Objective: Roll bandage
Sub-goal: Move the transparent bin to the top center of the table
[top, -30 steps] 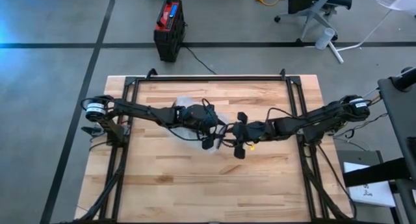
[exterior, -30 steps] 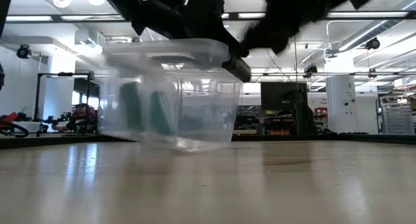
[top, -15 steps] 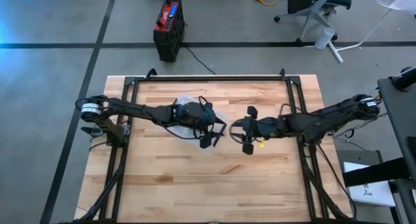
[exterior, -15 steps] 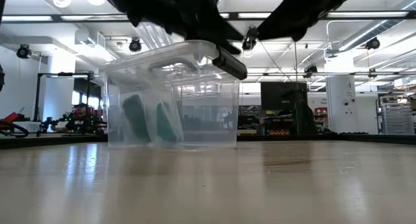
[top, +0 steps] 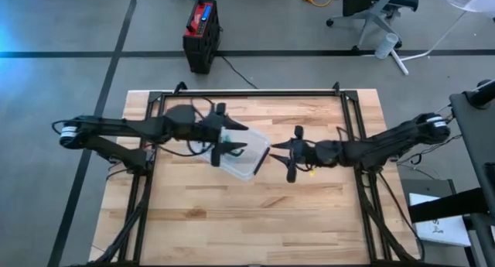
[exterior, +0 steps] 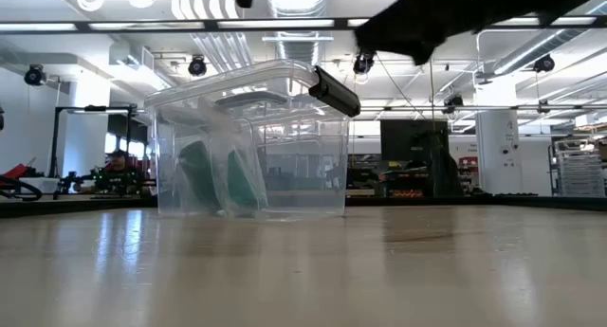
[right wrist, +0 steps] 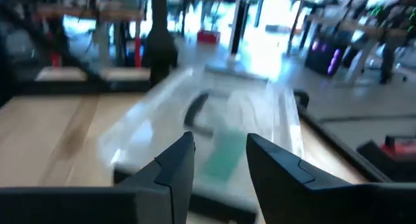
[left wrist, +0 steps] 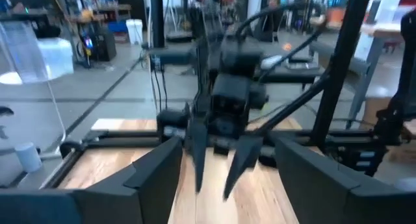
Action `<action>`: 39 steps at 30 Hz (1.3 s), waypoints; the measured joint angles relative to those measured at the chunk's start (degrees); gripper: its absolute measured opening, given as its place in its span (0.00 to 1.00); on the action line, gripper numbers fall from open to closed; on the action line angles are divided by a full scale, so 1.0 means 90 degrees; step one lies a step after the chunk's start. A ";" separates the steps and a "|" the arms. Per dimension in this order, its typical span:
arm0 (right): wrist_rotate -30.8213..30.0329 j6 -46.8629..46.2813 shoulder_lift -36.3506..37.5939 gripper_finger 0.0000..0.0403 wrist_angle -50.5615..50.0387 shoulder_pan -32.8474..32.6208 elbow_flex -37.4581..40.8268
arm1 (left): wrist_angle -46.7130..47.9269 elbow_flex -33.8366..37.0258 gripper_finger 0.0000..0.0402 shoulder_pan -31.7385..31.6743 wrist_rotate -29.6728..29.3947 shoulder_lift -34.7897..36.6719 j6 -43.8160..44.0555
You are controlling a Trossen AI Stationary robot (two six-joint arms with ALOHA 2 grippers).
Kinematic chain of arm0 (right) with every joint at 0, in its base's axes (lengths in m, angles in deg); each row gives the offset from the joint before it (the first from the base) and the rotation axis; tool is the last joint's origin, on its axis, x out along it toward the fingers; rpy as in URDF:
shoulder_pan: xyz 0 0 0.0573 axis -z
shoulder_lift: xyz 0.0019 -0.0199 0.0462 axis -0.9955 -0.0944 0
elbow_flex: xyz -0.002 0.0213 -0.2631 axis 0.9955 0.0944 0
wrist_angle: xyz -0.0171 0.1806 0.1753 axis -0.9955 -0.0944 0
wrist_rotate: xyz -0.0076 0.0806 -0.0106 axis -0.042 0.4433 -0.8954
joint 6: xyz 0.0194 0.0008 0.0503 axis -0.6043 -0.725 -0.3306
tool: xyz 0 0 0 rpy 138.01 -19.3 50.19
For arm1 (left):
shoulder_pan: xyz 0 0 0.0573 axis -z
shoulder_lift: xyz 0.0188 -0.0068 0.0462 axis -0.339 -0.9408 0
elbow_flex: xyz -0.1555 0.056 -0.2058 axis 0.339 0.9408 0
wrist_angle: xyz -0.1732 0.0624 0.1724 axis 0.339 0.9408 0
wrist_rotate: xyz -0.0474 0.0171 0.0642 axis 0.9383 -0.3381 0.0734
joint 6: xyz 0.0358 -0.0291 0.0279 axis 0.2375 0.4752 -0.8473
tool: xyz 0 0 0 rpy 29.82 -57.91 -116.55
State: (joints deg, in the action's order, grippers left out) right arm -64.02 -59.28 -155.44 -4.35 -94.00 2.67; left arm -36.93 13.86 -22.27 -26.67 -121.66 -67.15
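A clear plastic box with a black latch rests flat on its base on the wooden table. Green bandage rolls stand inside it and also show in the right wrist view. My left gripper hangs open high above the box's left part, pointing level toward the right arm. My right gripper hovers open just right of the box, its fingers aimed at the box wall with nothing between them.
Black frame rails run along the table's left, right and far sides. Bare wood lies toward the near edge. Beyond the table, a red-and-black case and an office chair stand on the floor.
My left gripper has risen and drawn back toward the table's left edge, coming off the box. The box, tilted a second ago, has settled flat on the table. My right gripper has pulled back a little toward the right edge and tipped up nearer to level.
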 joint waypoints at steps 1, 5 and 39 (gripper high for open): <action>0.0033 0.0090 -0.0249 0.33 0.0478 0.0065 -0.0002 | -0.0054 0.0114 0.59 0.0000 -0.0014 0.0168 0.0002; 0.0742 0.0122 -0.1391 0.28 0.1512 0.0408 -0.0432 | -0.0250 0.0729 0.58 0.0000 -0.0192 0.0882 0.0072; 0.1444 0.0152 -0.0570 0.00 -0.1511 0.0802 -0.1077 | -0.0110 0.2992 0.58 0.0000 -0.1018 0.3230 0.1118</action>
State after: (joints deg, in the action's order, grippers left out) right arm -51.03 -57.91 -160.57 -17.95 -86.78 -7.03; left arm -37.92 40.79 -22.27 -35.83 -92.60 -57.09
